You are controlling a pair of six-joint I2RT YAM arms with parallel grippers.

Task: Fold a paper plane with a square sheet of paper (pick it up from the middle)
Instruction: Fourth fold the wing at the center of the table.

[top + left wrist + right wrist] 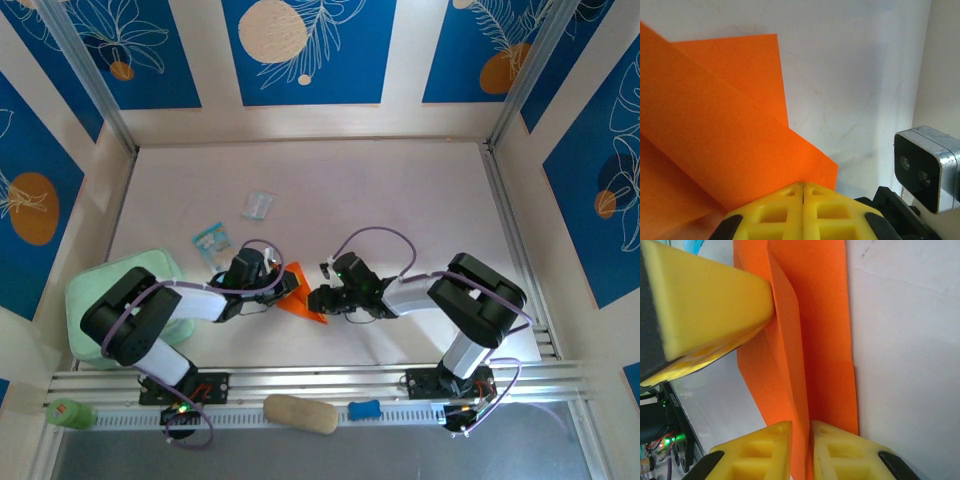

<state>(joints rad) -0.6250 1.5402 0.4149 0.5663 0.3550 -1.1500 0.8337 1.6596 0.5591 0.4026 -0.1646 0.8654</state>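
Note:
The square sheet of paper [301, 298] is a creased, folded orange shape low over the middle of the table, between my two grippers. In the left wrist view, the paper [730, 130] shows a diagonal crease and overlapping layers. My left gripper [803, 186] is shut on its near edge, jaws pressed together. My right gripper [801, 427] has its jaws slightly parted, with an upright fold of the paper [815, 340] standing in the narrow gap. A left fingertip [710, 295] meets the paper from the opposite side. From above, the left gripper [281, 287] and right gripper [318, 300] face each other closely.
A mint green pad [100, 290] lies at the left under my left arm. A blue-and-white packet [211, 240] and a clear wrapper [258, 205] lie behind it. On the front rail sit a tan pad [300, 413], a blue piece [364, 409] and a green roll [68, 413].

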